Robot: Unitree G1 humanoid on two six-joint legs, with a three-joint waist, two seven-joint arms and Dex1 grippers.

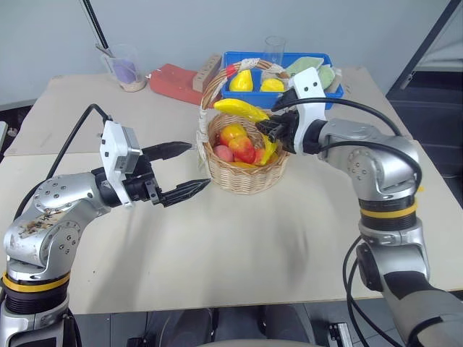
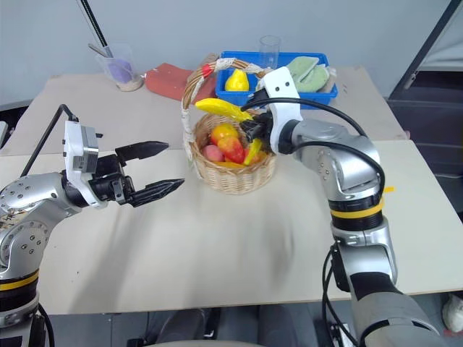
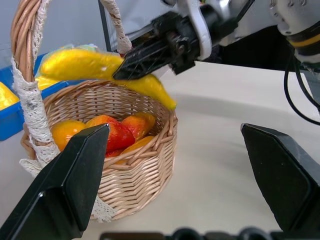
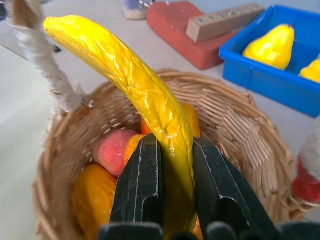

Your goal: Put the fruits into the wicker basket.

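Note:
The wicker basket (image 1: pixel 242 173) stands mid-table with its arched handle (image 2: pixel 194 79) up. Inside lie several fruits, among them a red-and-yellow mango-like one (image 1: pixel 244 147). My right gripper (image 1: pixel 269 130) is shut on the middle of the yellow banana (image 1: pixel 241 108). The banana (image 4: pixel 145 95) hangs over the basket's opening and slants up toward the handle. To the left of the basket, my left gripper (image 1: pixel 200 164) is open, its fingers apart and nothing between them; it points at the basket's side.
A blue plastic bin (image 1: pixel 329 94) with yellow pears (image 1: pixel 241 81) and green items sits right behind the basket. A red block (image 1: pixel 177 81), a wooden block (image 4: pixel 225 20), a clear glass (image 1: pixel 275 49) and a beaker (image 1: pixel 124 69) stand at the back.

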